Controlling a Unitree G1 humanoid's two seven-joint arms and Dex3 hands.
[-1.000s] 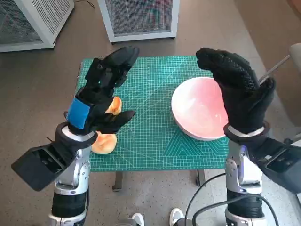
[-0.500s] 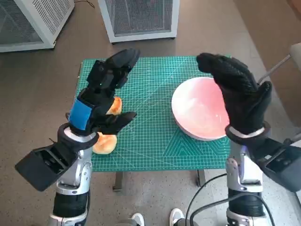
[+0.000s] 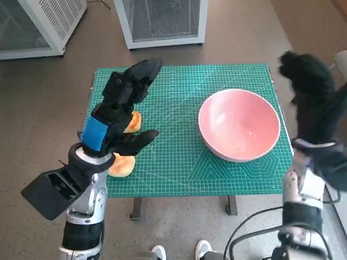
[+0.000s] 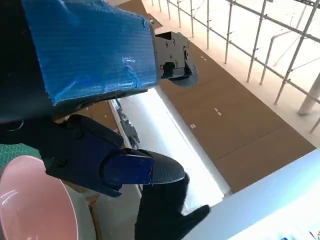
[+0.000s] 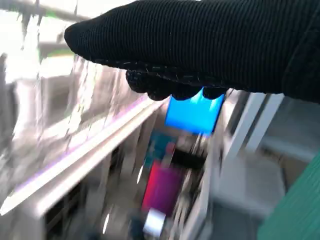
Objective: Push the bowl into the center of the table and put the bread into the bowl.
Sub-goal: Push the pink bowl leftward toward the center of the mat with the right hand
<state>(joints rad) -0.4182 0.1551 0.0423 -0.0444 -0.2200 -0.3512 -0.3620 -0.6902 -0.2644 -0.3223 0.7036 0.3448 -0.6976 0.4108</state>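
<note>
Two-handed, hovering clear of the table and holding nothing. Raising the left hand [image 3: 115, 111] above the left part of the green cutting mat [image 3: 179, 162], keeping its fingers [image 3: 138, 73] spread and stretched toward the mat's far edge, the thumb jutting out toward the mat's middle. Covering part of the bread [image 3: 121, 165] from the head view, leaving tan patches showing on either side of the thumb, near the mat's left edge; being unable to tell whether one piece or two, or whether the hand is touching it.

Lifting the right hand [image 3: 312, 100] upright beyond the mat's right edge, just beside the pink bowl [image 3: 239, 125] but apart from it, the glove empty and, in the left wrist view, the thumb standing off from the rest of the glove [image 4: 162, 215].

Finding the bowl sitting upright and empty on the right half of the mat, well apart from the bread, its rim close to the mat's right edge.

Seeing two white mesh-fronted cabinets [image 3: 162, 21] standing on the brown floor beyond the table. Getting only blur behind the glove in the right wrist view.
</note>
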